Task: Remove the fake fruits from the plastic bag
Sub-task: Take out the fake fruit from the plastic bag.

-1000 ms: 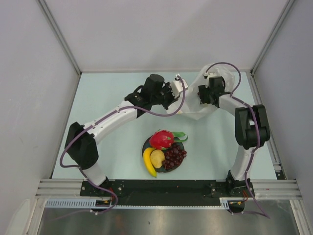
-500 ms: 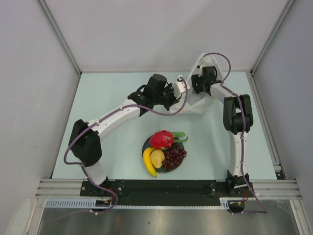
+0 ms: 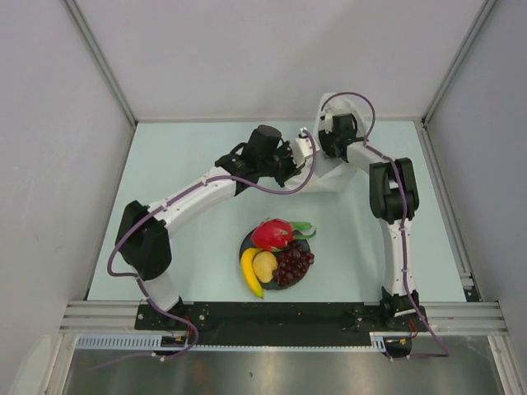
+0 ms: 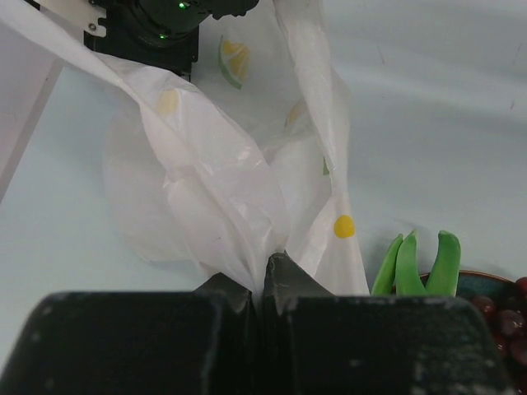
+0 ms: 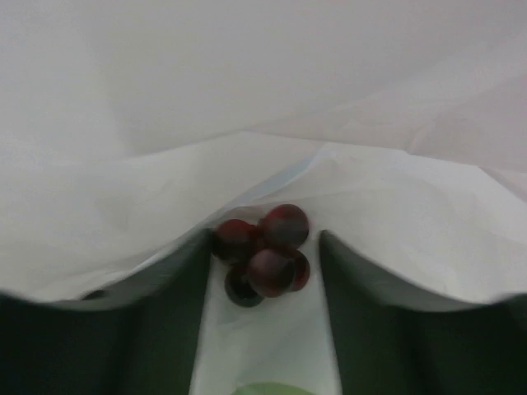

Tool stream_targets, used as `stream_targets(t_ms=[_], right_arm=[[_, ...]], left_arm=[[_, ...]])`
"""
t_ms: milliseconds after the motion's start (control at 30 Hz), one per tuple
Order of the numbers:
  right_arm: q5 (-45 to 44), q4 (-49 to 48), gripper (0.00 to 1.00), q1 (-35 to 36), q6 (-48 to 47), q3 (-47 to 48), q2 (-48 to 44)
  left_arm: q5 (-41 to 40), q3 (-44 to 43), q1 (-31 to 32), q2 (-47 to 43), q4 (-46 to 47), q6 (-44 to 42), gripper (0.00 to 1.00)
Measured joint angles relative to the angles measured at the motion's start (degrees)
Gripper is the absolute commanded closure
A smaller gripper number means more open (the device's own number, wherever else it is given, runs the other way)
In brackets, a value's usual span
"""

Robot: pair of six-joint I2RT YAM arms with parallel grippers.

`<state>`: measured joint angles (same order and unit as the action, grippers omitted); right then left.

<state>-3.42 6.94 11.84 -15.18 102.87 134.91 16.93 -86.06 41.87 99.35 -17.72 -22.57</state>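
Pale green worktop (image 3: 181,156) between grey walls (image 3: 58,164). Left gripper (image 4: 265,280) is clamped on the plastic bag (image 4: 222,181) at the far side. Right gripper (image 5: 263,247), fingers apart inside the bag, straddles a grape bunch (image 5: 265,257). Extraction step; next, close on it and withdraw.

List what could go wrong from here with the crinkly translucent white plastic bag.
1. The left gripper clamps only a thin bunched fold of the crinkly translucent white plastic bag; a pull from the other arm could slip or tear it.
2. The small dark red grape cluster sits between the right gripper's open fingers with film draped around them; closing might pinch film along with the grapes.
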Motion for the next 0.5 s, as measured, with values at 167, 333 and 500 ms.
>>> stream_targets(t_ms=[167, 333, 500], right_arm=[[1.8, -1.5, 0.71, 0.0, -0.6, -1.2, -0.3], [6.1, -0.7, 0.8, -0.4, 1.1, -5.1, -4.0], [9.6, 1.1, 0.82, -0.6, 4.2, -10.0, -10.0]], left_arm=[[0.0, 0.9, 0.0, 0.0, 0.2, 0.0, 1.0], [-0.2, 3.9, 0.0, 0.0, 0.7, 0.1, 1.0], [-0.7, 6.8, 0.0, 0.0, 1.0, 0.7, 1.0]])
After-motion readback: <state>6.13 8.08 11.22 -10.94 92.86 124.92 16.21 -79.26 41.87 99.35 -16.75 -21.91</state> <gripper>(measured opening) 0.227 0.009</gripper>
